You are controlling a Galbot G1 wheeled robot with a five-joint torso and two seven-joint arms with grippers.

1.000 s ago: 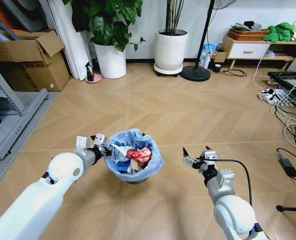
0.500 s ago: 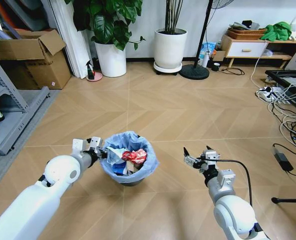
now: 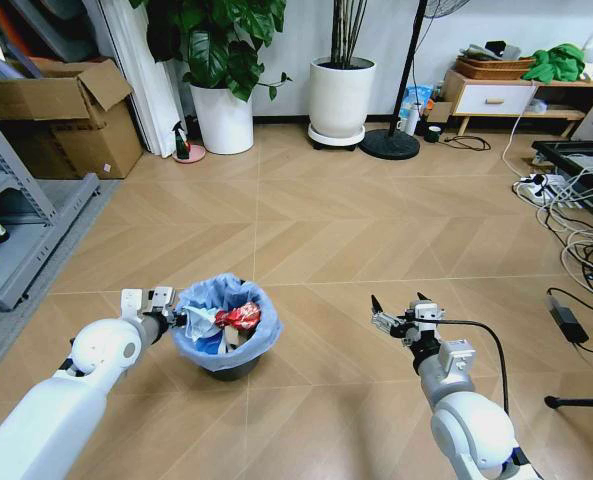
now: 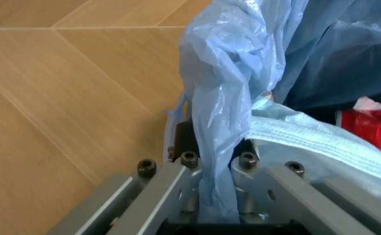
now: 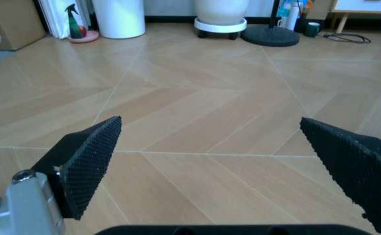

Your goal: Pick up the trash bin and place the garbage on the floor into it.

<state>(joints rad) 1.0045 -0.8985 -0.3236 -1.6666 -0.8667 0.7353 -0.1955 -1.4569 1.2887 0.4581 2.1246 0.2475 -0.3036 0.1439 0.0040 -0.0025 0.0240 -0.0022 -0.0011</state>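
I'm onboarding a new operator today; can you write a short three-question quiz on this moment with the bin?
1. True or false: the right gripper is holding a scrap.
2. What does the left gripper grip? A) a plant pot B) the rim of the trash bin C) a cable
3. What colour is the bag lining the bin?

Key: 1 false, it is open and empty above the floor. 2 B. 3 light blue.

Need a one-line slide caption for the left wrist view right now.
Left pincer shut on the trash bin rim, blue liner pinched between its fingers, above the floor.
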